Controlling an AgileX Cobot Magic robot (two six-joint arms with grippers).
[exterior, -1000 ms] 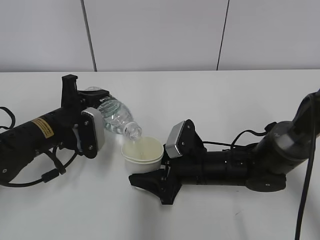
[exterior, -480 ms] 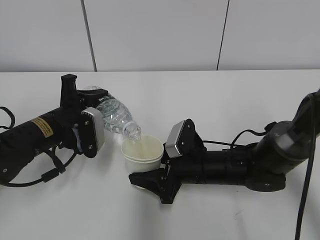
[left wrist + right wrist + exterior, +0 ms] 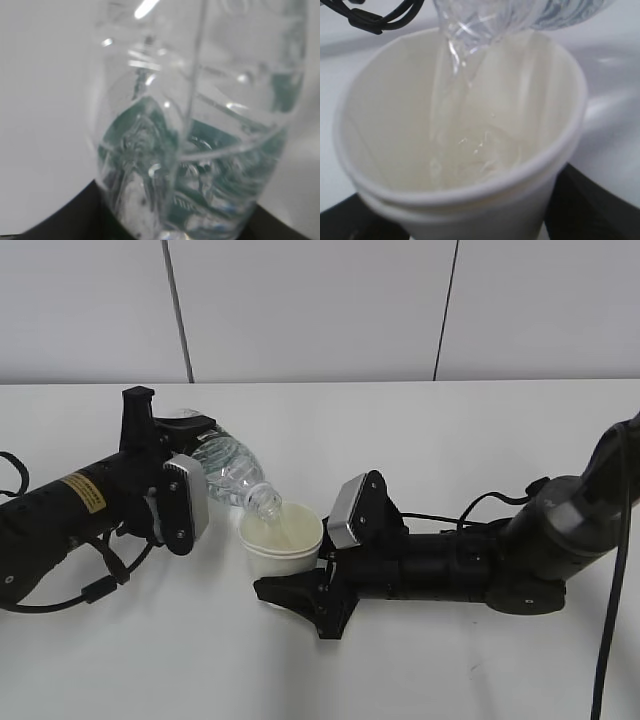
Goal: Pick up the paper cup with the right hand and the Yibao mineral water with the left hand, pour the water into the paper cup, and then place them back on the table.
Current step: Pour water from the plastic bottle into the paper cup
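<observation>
My left gripper (image 3: 185, 455) is shut on the Yibao mineral water bottle (image 3: 232, 475), tipped with its open mouth down to the right over the paper cup (image 3: 282, 540). The bottle fills the left wrist view (image 3: 195, 125), its green label at the bottom. My right gripper (image 3: 285, 585) is shut on the cup near its base, just above the white table (image 3: 420, 430). In the right wrist view a stream of clear water (image 3: 445, 100) falls from the bottle mouth (image 3: 470, 20) into the cup (image 3: 470, 210), and water pools at the bottom.
A black cable (image 3: 105, 585) loops on the table under the left arm. The right arm (image 3: 470, 565) lies low across the table from the right. A grey panelled wall (image 3: 320, 310) stands behind the table's far edge.
The right gripper and cup have shifted slightly left and up, bringing the cup more directly under the bottle mouth. The bottle stays tipped and water keeps flowing.
</observation>
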